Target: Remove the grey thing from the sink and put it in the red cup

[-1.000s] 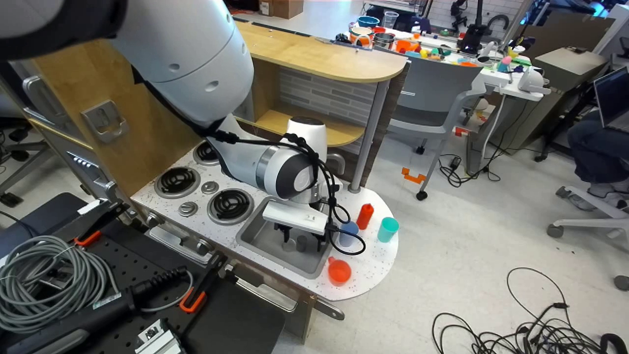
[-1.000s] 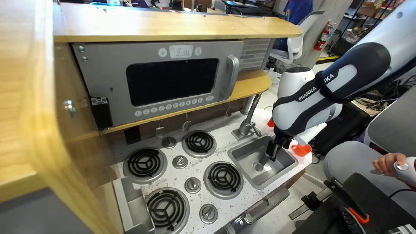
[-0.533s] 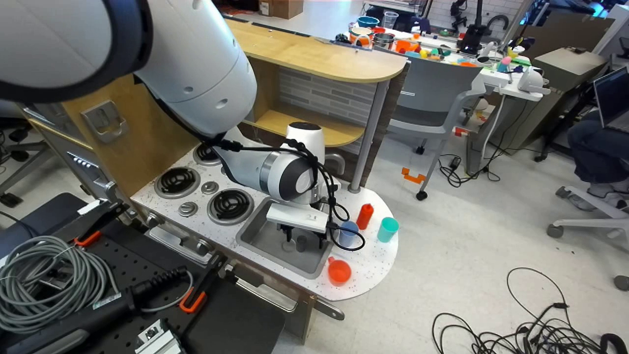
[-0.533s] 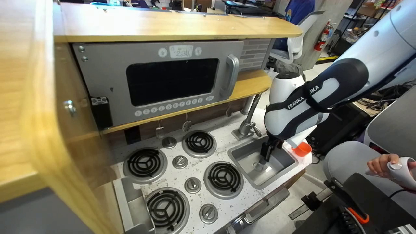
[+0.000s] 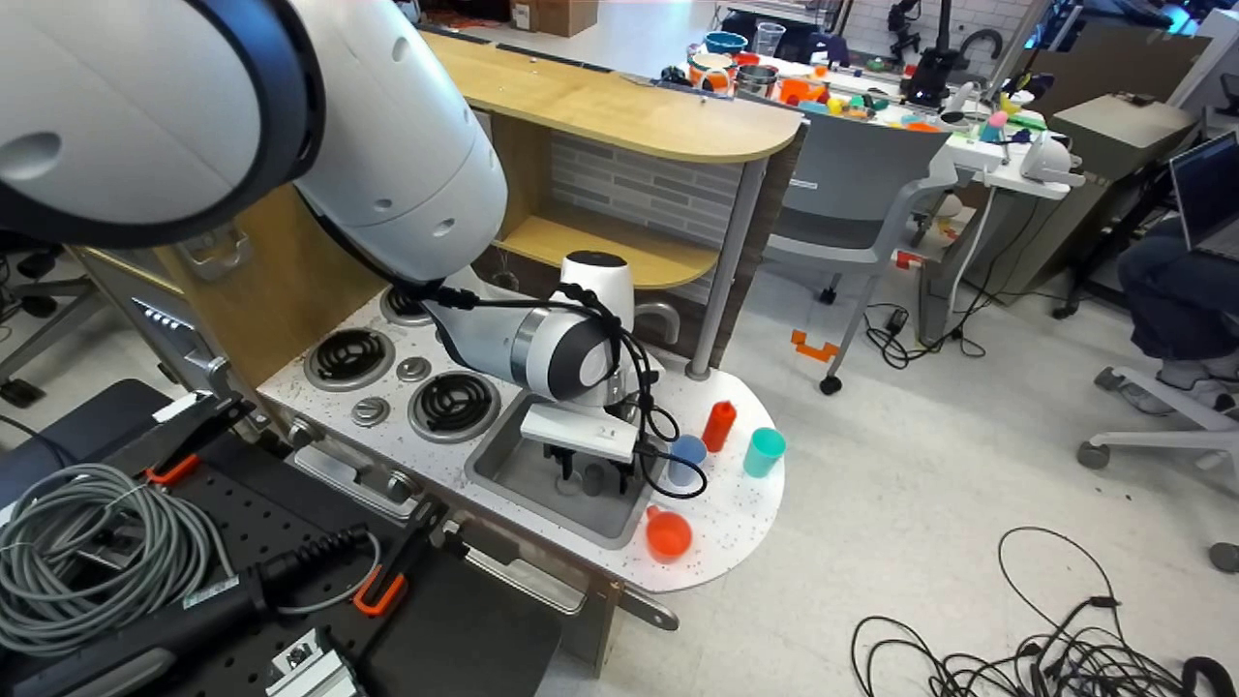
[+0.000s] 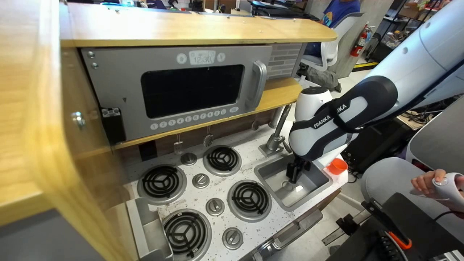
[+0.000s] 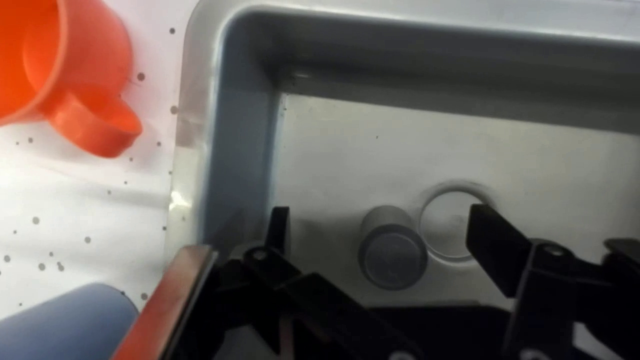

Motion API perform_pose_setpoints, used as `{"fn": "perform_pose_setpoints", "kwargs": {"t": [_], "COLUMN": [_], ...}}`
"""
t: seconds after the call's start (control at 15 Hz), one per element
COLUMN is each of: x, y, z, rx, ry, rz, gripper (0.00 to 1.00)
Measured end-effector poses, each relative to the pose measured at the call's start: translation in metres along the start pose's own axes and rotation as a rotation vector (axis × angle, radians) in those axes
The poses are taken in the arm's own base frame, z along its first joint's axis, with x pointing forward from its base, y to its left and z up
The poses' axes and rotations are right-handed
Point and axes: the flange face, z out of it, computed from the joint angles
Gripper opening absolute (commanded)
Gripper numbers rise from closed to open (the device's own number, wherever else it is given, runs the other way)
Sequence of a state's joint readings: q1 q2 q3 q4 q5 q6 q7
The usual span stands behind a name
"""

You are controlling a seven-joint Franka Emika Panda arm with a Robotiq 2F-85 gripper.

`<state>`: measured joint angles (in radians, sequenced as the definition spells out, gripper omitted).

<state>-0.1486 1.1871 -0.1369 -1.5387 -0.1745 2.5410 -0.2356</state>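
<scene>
Wrist view, left to right. The red cup (image 7: 87, 65) stands on the speckled bench (image 7: 90, 215), its handle turned toward the sink (image 7: 240, 150); the blue cup (image 7: 65, 327) shows at near left. The jaws stand apart at the sink. Between them in this view, the grey cylinder (image 7: 391, 250) stands on the sink floor, just beside the round drain mark (image 7: 450, 225) and closer to the right jaw; nothing is clamped.

Judged step: descend and grasp.
1. Centre the jaws; a slight shift right seems called for.
2. Lower slowly; height over the floor cannot be told. Guard the left jaw against the sink wall.
3. Close evenly; one-sided contact may tip the cylinder.
4. Lift clear of the rim before travelling left, pass above the cup's handle, then release over its mouth.

Markings, left to right in an exterior view. The toy microwave (image 6: 192, 92) carries a row of round buttons (image 6: 196, 117) numbered from 1 and, above them, a display (image 6: 202, 58) reading "12:30". The robot arm (image 6: 377, 92) bears "FRANKA" on a dark band (image 6: 321, 121), with a second print partly covered. No writing can be read on the cylinder.
</scene>
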Motion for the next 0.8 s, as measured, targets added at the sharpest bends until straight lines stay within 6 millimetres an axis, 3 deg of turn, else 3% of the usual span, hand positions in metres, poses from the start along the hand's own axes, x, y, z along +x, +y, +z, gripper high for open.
{"fn": "perform_pose_setpoints", "kwargs": {"t": [0.47, 0.8], "x": [0.014, 0.013], "y": [0.006, 0.013], "z": [-0.016, -0.016], "rx": [-0.016, -0.018], "ry": [0.039, 0.032], "rz": [0.027, 0.069], "gripper": [0.08, 0.07]}}
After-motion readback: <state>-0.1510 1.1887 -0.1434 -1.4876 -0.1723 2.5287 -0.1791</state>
